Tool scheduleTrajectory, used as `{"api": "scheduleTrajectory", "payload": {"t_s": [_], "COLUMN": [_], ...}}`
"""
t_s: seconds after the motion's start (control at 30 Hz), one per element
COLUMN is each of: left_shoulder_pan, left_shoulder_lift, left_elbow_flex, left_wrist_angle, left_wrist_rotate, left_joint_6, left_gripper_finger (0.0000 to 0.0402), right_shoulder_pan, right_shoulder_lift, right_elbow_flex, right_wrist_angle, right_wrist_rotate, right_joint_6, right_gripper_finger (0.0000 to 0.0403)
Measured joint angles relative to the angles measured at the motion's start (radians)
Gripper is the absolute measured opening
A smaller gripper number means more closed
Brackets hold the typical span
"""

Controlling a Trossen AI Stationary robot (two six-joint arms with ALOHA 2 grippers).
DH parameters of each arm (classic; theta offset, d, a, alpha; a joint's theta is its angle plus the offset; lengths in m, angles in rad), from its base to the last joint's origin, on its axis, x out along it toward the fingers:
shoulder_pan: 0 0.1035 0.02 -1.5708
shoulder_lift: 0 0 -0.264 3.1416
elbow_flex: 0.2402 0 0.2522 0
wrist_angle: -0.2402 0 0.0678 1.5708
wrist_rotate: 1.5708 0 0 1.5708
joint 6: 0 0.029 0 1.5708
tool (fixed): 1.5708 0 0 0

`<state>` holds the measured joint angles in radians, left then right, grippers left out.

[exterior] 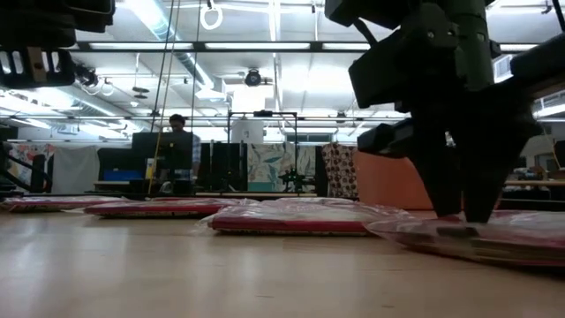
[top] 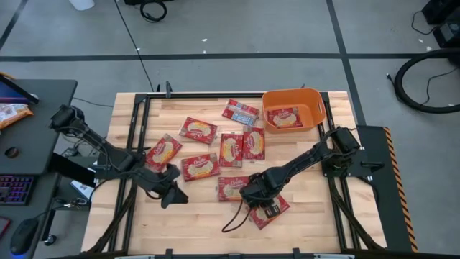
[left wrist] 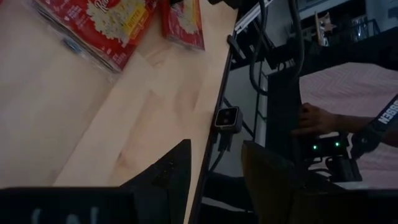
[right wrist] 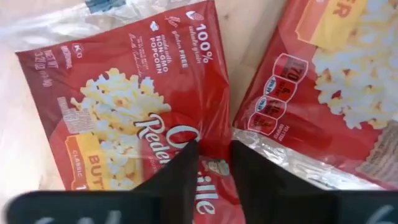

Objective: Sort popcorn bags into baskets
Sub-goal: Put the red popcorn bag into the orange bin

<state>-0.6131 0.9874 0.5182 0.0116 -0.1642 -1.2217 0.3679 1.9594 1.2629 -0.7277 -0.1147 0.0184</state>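
Note:
Several red popcorn bags lie flat on the wooden table (top: 136, 237). One more lies inside the orange tub (top: 291, 109) at the far right. My right gripper (right wrist: 214, 149) is low over the near-right area, with its fingers nearly together on the nearest bag (top: 272, 211). That bag's neighbour (right wrist: 336, 74) lies just beside it. My left gripper (left wrist: 214, 146) hovers open near the table's near-left edge and touches nothing. My right gripper comes down from above onto the bag's side edge (right wrist: 214, 124), next to the neighbouring bag. Its fingertips (exterior: 463, 212) stand on the bag, with a narrow strip of red film between them. The bag (exterior: 494, 237) lies flat on the table. Whether film is pinched up, I cannot tell.
Other bags lie spread across the table's middle (top: 231, 149), and one shows a bluish face (top: 241, 111). Bare wood lies along the near-left. A person's hand (left wrist: 314, 118) shows beyond the near edge, and a person (exterior: 179, 141) stands far behind the table.

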Motion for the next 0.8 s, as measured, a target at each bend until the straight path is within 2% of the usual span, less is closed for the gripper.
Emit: {"api": "scheduleTrajectory", "payload": {"t_s": [0.17, 0.33, 0.5, 0.63, 0.8], "left_shoulder_pan": [-0.009, -0.008, -0.008, -0.008, -0.005], "left_shoulder_lift": [0.0, 0.0, 0.0, 0.0, 0.0], "left_elbow_flex": [0.0, 0.0, 0.0, 0.0, 0.0], "left_wrist_angle": [0.0, -0.001, -0.001, -0.002, -0.002], "left_wrist_rotate": [0.0, 0.0, -0.025, -0.125, -0.331], "left_joint_6": [0.001, 0.003, 0.026, 0.079, 0.169], "left_gripper_finger": [0.0146, 0.0146, 0.0146, 0.0146, 0.0146], "right_shoulder_pan": [-0.004, -0.005, -0.005, -0.005, -0.017], "right_shoulder_lift": [0.0, -0.008, -0.053, -0.113, -0.212], "right_elbow_flex": [0.0, -0.002, -0.005, -0.005, -0.004], "right_wrist_angle": [-0.009, -0.026, -0.135, -0.269, -0.427], "right_wrist_rotate": [0.007, 0.001, 0.033, 0.106, 0.243], "right_joint_6": [0.064, 0.128, 0.14, 0.139, 0.16], "right_gripper_finger": [0.0013, 0.001, 0.0005, 0.0004, 0.0003]}}
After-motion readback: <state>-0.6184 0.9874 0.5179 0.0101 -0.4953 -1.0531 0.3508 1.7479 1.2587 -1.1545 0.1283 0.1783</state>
